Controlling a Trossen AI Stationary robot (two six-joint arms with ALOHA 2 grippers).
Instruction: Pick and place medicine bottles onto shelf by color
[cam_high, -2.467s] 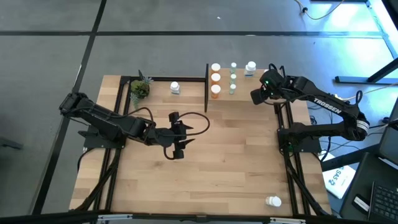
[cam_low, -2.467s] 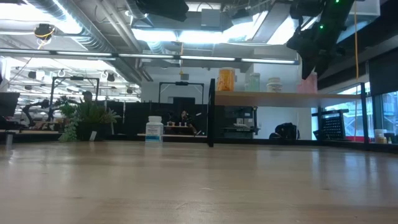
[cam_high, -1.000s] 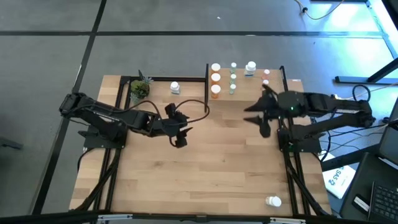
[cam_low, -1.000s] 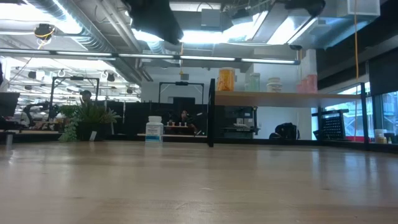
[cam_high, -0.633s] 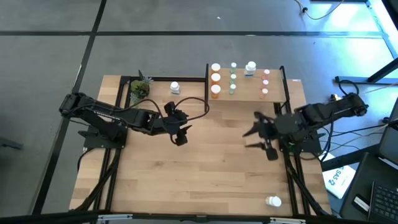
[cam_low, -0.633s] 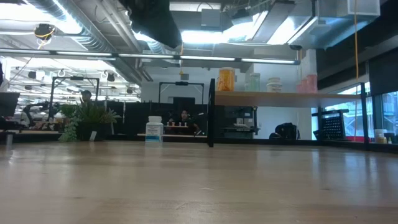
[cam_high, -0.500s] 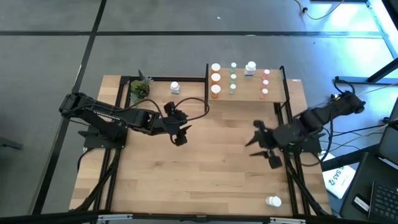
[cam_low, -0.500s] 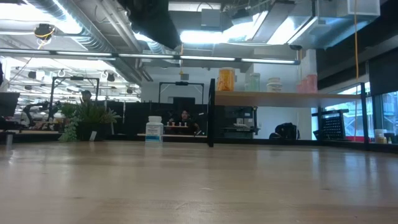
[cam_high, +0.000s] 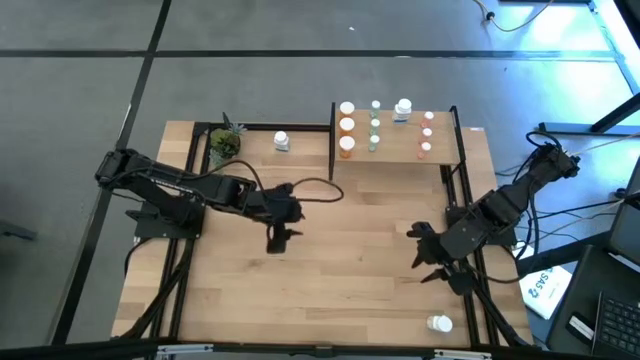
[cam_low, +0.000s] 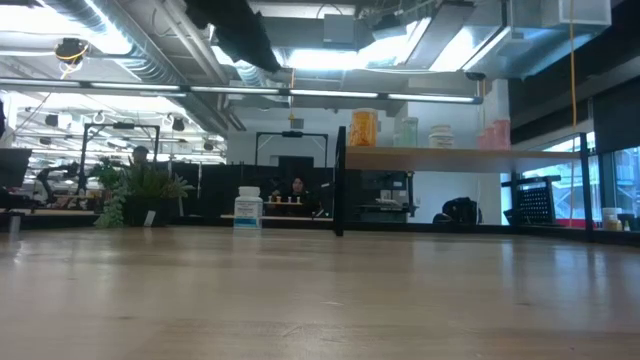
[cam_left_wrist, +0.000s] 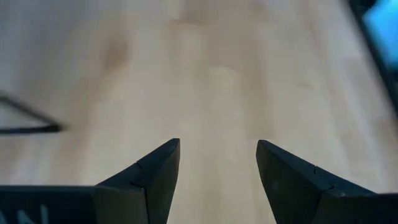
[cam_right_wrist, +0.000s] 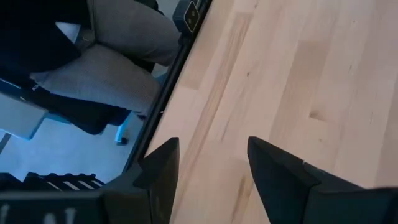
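You have a small potted plant (cam_high: 225, 143) at the table's (cam_high: 340, 270) far left corner, and a person's trousered leg (cam_right_wrist: 118, 37) beyond the table edge

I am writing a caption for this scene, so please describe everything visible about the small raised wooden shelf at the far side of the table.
The small raised light-wood shelf is a rectangular board on a thin black metal frame, standing at the table's far edge, right of centre. From the low view it sits level, well above the tabletop. Tiny white-capped bottles stand on it in rows by colour: orange, pale green, one white, pinkish-red. Neither gripper touches it.
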